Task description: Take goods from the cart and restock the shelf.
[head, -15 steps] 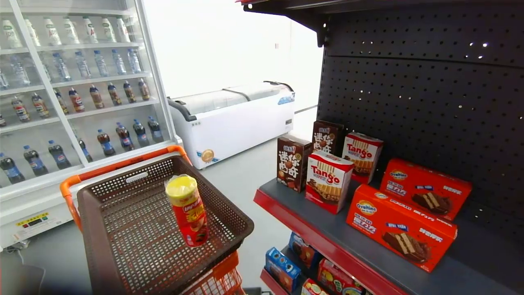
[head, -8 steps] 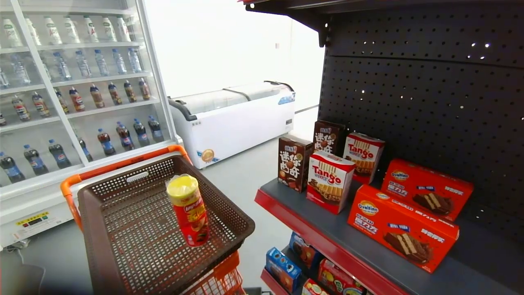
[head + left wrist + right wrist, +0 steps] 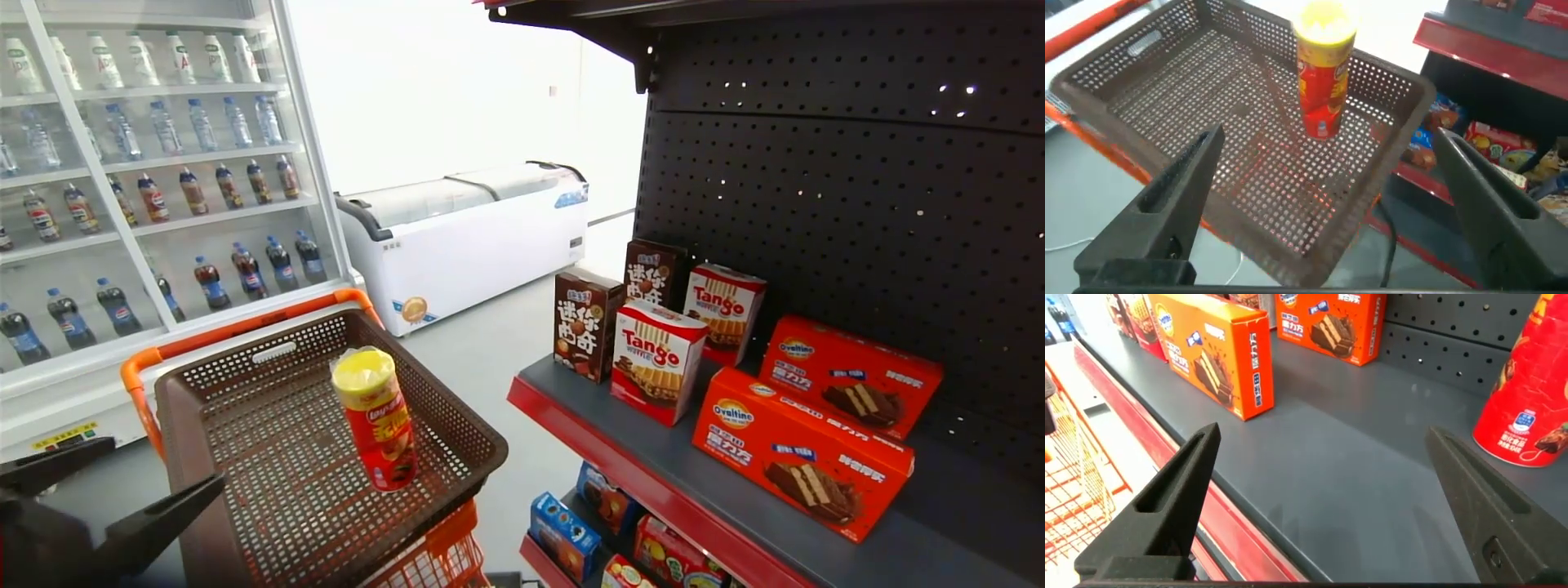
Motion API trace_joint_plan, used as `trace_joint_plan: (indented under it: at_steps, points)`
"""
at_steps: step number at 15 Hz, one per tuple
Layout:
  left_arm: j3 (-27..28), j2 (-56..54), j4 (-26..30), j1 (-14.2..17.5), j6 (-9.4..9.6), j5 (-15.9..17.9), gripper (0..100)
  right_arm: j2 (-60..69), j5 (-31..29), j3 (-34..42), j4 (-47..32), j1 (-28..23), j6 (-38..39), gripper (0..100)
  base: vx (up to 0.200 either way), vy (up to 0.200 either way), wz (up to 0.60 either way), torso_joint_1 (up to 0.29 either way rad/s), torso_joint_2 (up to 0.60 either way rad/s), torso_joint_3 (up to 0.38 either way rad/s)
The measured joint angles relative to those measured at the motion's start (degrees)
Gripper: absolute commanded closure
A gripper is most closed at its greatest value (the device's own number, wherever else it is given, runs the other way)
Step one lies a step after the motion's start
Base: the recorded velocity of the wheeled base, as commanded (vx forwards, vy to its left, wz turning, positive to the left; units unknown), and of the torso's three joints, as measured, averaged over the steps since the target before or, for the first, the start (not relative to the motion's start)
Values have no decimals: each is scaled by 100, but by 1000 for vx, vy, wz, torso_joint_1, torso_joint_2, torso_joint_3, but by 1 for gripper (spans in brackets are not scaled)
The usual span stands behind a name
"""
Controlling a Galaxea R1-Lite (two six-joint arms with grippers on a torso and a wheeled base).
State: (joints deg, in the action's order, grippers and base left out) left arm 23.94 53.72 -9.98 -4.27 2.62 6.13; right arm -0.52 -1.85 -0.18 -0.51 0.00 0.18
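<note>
1. The chip can [image 3: 374, 420] stands upright on the mesh floor of the cart basket [image 3: 214, 369], centre-left in the head view and nearer the basket's right rim. Standing upright leaves its round side free for a sideways grasp.
2. The left gripper [image 3: 114, 490] sits at the lower left of the head view, just outside the basket's near corner. Its fingers are spread wide with nothing between them. It points toward the can but is well apart from it, which looks like the set-up for a pick.
3. The right gripper [image 3: 1327, 506] hangs over a bare grey patch of the shelf [image 3: 1355, 457], fingers wide apart and empty. This is probably where the next item will go.
4. At the right of the head view, the boxes stand in front-facing rows. The orange boxes [image 3: 800, 453] lie nearest the free space at the lower right.
5. The head view gives the layout, with the cart on the left and the shelf on the right. The left wrist view looks down between its fingers and shows the can roughly centred between them. The right wrist view adds a red canister [image 3: 1527, 408] standing on the shelf, apart from the orange boxes.
</note>
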Motion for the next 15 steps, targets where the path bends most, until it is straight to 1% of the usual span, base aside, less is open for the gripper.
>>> trace_joint_plan:
  at_steps: [2,4,7,8,13,15]
  points:
    - [87,906,-556,-135,0,-6,0,0,2,0,2,0,0,0,0,0,0,0,0,0]
    - [232,1827,-1090,-190,2,-12,0,0,0,0,5,0,0,0,0,0,0,0,0,0]
    - [592,3004,-1435,-195,27,-74,0,0,0,0,5,0,0,0,0,0,0,0,0,0]
    - [657,3310,-1585,-215,30,-80,0,0,0,0,5,0,0,0,0,0,0,0,0,0]
    - [723,4630,-2712,-315,33,-33,0,0,0,0,2,0,0,0,0,0,0,0,0,0]
    - [756,4980,-2994,-322,28,-11,0,0,2,0,2,0,0,0,0,0,0,0,0,0]
